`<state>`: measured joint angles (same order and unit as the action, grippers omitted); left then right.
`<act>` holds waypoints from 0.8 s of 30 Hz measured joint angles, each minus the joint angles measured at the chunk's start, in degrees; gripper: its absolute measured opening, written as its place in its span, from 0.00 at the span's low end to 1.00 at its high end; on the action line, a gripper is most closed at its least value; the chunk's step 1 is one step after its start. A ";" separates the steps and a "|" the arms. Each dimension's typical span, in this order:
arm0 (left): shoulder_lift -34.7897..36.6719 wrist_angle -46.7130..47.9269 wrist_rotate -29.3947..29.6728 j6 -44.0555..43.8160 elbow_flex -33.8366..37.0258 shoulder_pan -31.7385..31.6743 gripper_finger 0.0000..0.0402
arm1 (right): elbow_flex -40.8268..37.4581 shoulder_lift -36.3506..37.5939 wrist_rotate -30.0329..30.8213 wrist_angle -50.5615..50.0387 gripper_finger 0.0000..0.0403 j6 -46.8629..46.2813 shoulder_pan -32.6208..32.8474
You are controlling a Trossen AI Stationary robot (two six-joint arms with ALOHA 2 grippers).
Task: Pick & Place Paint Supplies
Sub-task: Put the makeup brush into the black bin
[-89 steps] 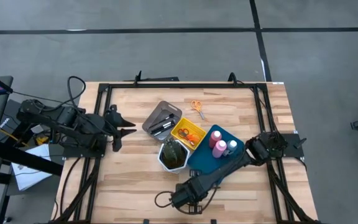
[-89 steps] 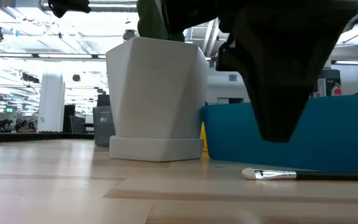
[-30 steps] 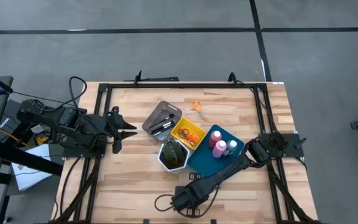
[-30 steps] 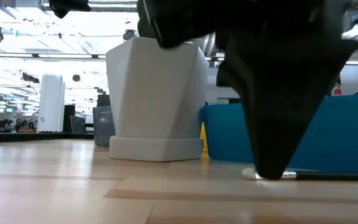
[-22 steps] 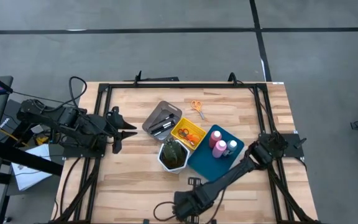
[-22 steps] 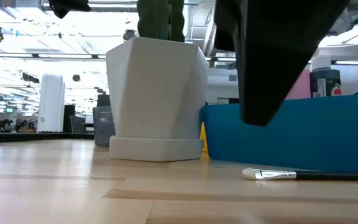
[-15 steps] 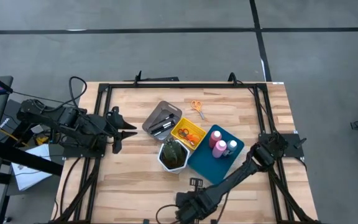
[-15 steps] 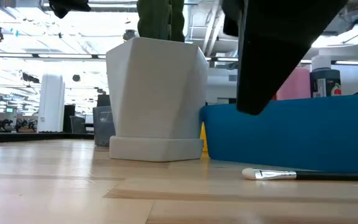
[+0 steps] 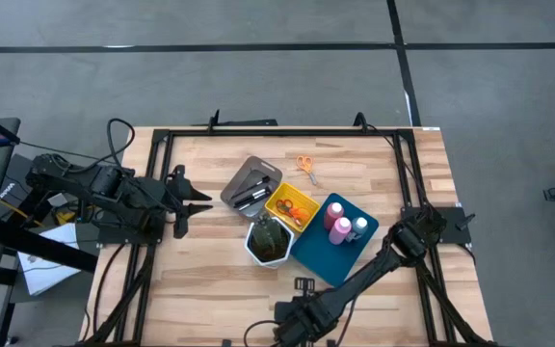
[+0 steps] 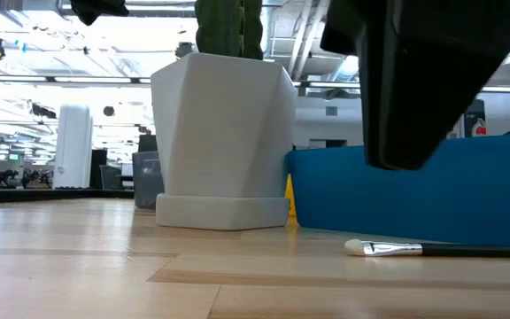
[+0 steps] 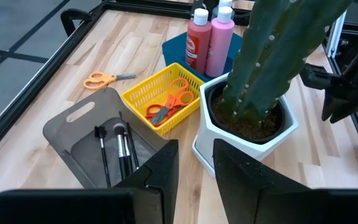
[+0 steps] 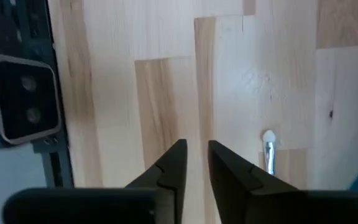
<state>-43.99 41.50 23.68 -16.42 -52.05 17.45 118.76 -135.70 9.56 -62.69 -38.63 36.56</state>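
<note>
Nearest the front edge of the table, forward of the blue tray, the right gripper is held above bare wood with its fingers narrowly parted and nothing between them. The loose brush lies flat on the wood just in front of the blue tray, its pale tip beside the gripper's line rather than under it. For a clean pick, the fingers should be shifted sideways until the thin handle is straddled, then lowered until they almost meet the wood — a shallow close would likely slip off so slim a shaft.

Inside the blue tray stand the pink bottles. Past the tray's far corner, the orange scissors lie on the table. Well to the tray's left, the left gripper waits, fingers narrowly parted and empty.
</note>
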 joint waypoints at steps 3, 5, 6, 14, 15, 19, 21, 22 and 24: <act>0.00 0.02 -0.39 1.16 0.00 0.00 0.23 | -0.13 0.00 -0.19 0.17 0.19 4.31 -0.37; 0.00 0.02 -1.46 2.20 0.00 0.01 0.23 | -1.33 0.04 -0.32 2.02 0.20 6.39 -0.64; 0.00 0.03 -1.85 2.55 0.00 0.01 0.23 | -2.03 0.01 -0.61 2.21 0.20 6.79 -0.86; 0.01 0.06 -3.61 3.14 0.00 0.02 0.23 | -6.51 1.10 -0.65 4.72 0.20 6.29 -3.04; 0.00 0.05 -3.61 3.41 0.00 0.02 0.23 | -6.50 1.63 -0.62 4.66 0.20 6.26 -3.22; 0.02 0.06 -3.61 4.49 0.00 0.02 0.23 | -6.63 1.62 -0.38 3.82 0.20 6.96 -3.38; 0.02 0.02 -3.61 4.59 0.00 0.02 0.23 | -6.64 1.60 -0.19 3.84 0.20 7.16 -3.37; 0.02 0.06 -3.61 4.61 0.00 0.02 0.23 | -6.58 1.64 0.06 3.84 0.20 7.28 -3.33; 0.02 0.03 -3.61 4.61 0.00 0.02 0.23 | -6.56 1.64 0.85 3.36 0.20 7.38 -3.30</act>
<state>-43.97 41.52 20.08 -11.81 -52.05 17.47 112.20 -134.06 10.41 -59.32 -31.25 33.26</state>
